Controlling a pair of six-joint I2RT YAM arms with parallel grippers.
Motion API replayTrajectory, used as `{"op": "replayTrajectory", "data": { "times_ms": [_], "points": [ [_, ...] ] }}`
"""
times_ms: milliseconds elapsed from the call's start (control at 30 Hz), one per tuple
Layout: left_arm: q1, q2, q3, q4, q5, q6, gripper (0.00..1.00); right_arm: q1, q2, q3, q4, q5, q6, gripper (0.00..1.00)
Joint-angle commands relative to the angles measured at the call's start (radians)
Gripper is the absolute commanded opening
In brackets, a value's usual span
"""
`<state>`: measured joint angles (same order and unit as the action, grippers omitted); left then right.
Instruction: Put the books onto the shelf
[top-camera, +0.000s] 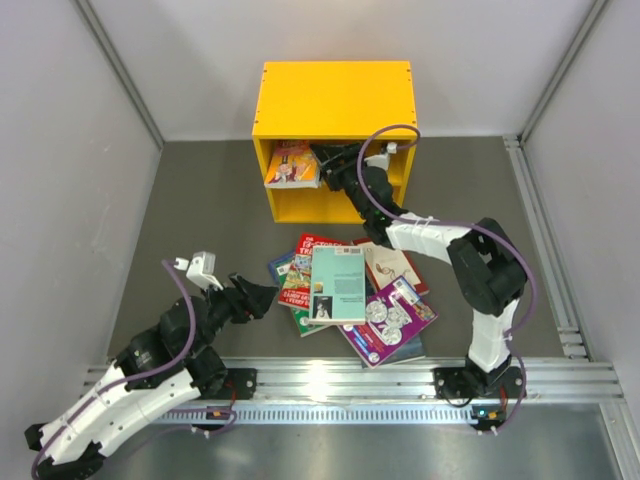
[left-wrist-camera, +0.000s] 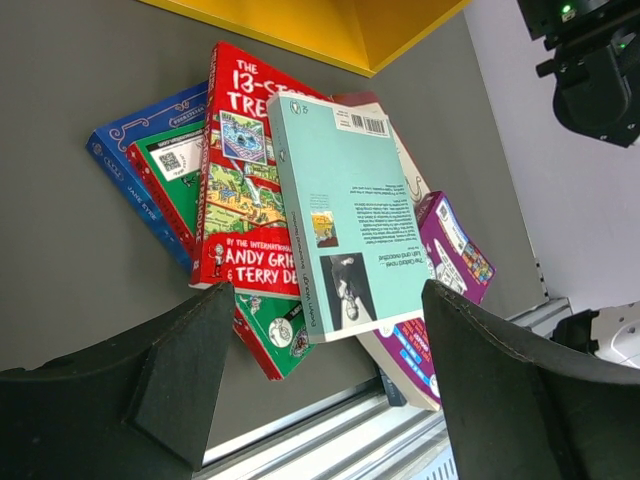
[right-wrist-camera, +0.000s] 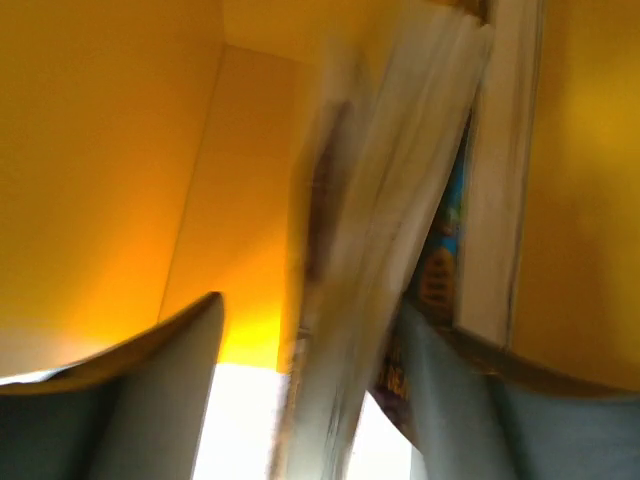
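Note:
The yellow shelf (top-camera: 335, 100) stands at the back of the table. One book with a yellow cartoon cover (top-camera: 292, 165) is in its upper left compartment. My right gripper (top-camera: 326, 160) reaches into that compartment. In the right wrist view its jaws (right-wrist-camera: 312, 310) stand open around the blurred book (right-wrist-camera: 400, 180), which leans toward the right finger; the left finger is apart from it. Several books lie piled on the table: teal (top-camera: 337, 283) on top, then red (left-wrist-camera: 240, 190), green (left-wrist-camera: 280, 335), blue (left-wrist-camera: 125, 165) and purple (top-camera: 390, 318). My left gripper (top-camera: 264, 296) hovers open and empty left of the pile.
A silver rail (top-camera: 350, 380) runs along the near edge, close to the pile's purple book (left-wrist-camera: 455, 250). Grey walls close in both sides. The right arm's elbow (top-camera: 490, 270) stands right of the pile. The shelf's lower compartment (top-camera: 310, 205) faces the pile.

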<state>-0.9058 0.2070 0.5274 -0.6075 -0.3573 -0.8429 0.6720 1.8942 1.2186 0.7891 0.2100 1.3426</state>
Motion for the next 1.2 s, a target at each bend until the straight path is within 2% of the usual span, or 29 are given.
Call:
{"op": "replayTrajectory", "data": {
  "times_ms": [0,33,133,367,667,700,767,800,867,900,933,1033,1167],
  "points": [
    [-0.004,-0.003,0.022,-0.005,-0.008,0.002,0.81,-0.002,-0.021,0.081,-0.023,0.042,-0.023,0.72],
    [-0.002,-0.003,0.020,-0.008,-0.006,0.002,0.81,-0.002,-0.042,0.081,-0.046,0.046,-0.028,0.81],
    [-0.002,0.000,0.020,-0.006,-0.008,-0.001,0.81,0.000,-0.090,0.044,-0.106,0.074,-0.069,0.91],
    [-0.002,0.043,0.019,0.035,-0.005,0.010,0.81,0.000,-0.268,-0.039,-0.316,0.178,-0.146,0.92],
    [-0.002,0.123,0.017,0.091,0.001,0.011,0.79,-0.008,-0.282,0.039,-0.505,0.169,-0.230,0.92],
    [-0.002,0.124,0.017,0.094,0.001,0.010,0.79,-0.008,-0.284,0.036,-0.510,0.166,-0.232,0.89],
    [-0.002,0.126,0.014,0.098,0.001,0.008,0.79,-0.006,-0.296,0.013,-0.504,0.161,-0.230,0.74],
    [-0.002,0.127,0.013,0.100,0.000,0.007,0.79,-0.005,-0.308,-0.013,-0.489,0.160,-0.229,0.52],
    [-0.002,0.127,0.010,0.103,0.000,0.007,0.79,-0.005,-0.316,-0.037,-0.467,0.149,-0.220,0.32],
    [-0.002,0.127,0.005,0.106,0.000,0.005,0.79,-0.005,-0.317,-0.044,-0.461,0.144,-0.220,0.26],
    [-0.004,0.132,0.005,0.109,0.000,0.004,0.79,-0.005,-0.313,-0.044,-0.461,0.141,-0.220,0.14],
    [-0.002,0.138,0.002,0.117,0.003,0.002,0.79,-0.005,-0.300,-0.030,-0.467,0.128,-0.217,0.05],
    [-0.002,0.141,0.002,0.111,0.003,0.001,0.79,-0.005,-0.287,-0.010,-0.507,0.129,-0.209,0.00]
  ]
}}
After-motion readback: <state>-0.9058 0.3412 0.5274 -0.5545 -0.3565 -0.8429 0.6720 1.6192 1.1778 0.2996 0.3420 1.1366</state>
